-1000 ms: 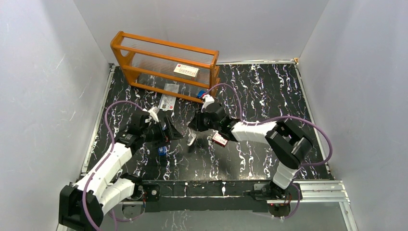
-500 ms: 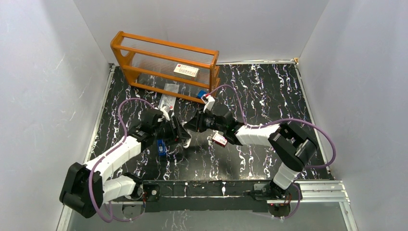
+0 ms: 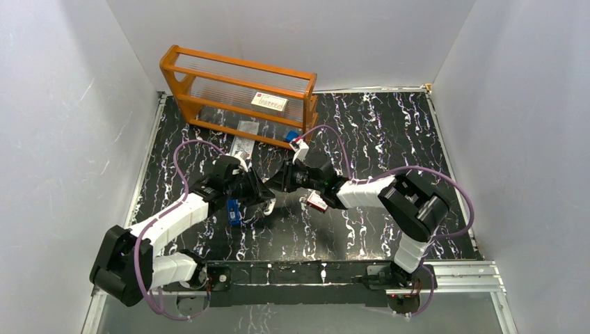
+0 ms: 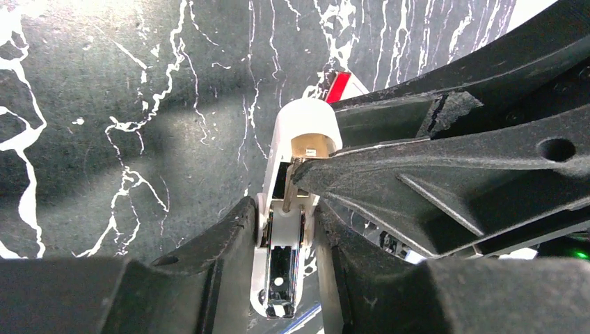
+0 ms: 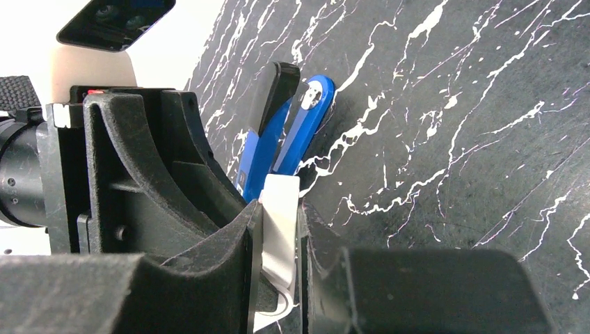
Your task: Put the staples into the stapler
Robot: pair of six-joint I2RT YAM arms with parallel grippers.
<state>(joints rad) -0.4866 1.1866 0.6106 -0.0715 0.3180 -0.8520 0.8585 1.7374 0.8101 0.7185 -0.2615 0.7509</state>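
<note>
A small white stapler [image 3: 270,202] hangs above the middle of the table between both grippers. In the left wrist view the stapler [image 4: 306,125] stands open, its shiny metal channel [image 4: 284,268] bare. My left gripper [image 4: 286,223] is shut on the channel end, with both fingers against its sides. My right gripper [image 5: 278,209] is shut on the white stapler body [image 5: 282,236]. In the top view my left gripper [image 3: 260,195] and right gripper [image 3: 276,186] meet nose to nose. A red-and-white box [image 3: 318,201] lies just right of them. The staples themselves are hidden.
A blue-and-black tool [image 3: 234,211] lies on the table under the left wrist, and it appears in the right wrist view as the blue-and-black tool [image 5: 278,132]. An orange rack [image 3: 182,91] holding a white card [image 3: 269,102] stands at the back left. Clear packets [image 3: 243,142] lie in front of it.
My left arm swung right to the stapler and its jaws closed onto the stapler. My right gripper kept its grip and shifted the stapler slightly left.
</note>
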